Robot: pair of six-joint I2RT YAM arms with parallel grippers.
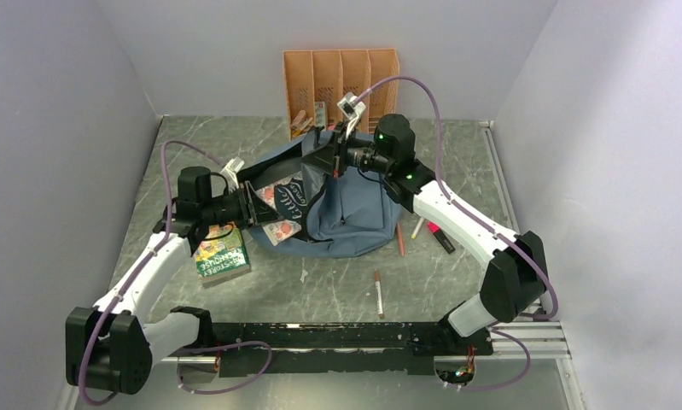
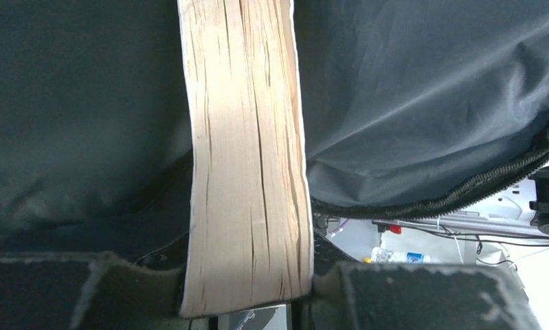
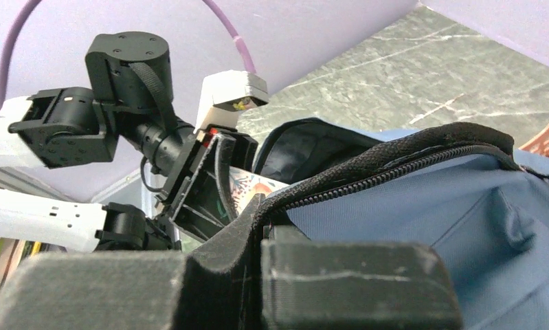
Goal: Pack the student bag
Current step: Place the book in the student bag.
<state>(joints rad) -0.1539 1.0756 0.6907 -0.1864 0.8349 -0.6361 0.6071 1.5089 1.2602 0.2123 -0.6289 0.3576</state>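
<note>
The dusty-blue student bag (image 1: 354, 218) lies in the middle of the table with its zipped mouth open to the left. My right gripper (image 1: 335, 162) is shut on the bag's black zip edge (image 3: 367, 172) and holds the flap up. My left gripper (image 1: 256, 207) is shut on a thick book (image 2: 247, 172), page edges toward the camera, at the bag's mouth with dark lining (image 2: 422, 89) around it. The book's patterned cover (image 1: 290, 201) pokes out of the opening and also shows in the right wrist view (image 3: 258, 189).
A green book (image 1: 222, 254) lies left of the bag under my left arm. Pens and a red marker (image 1: 440, 235) lie right of the bag, another pen (image 1: 378, 293) nearer the front. The orange file organizer (image 1: 341, 81) stands against the back wall.
</note>
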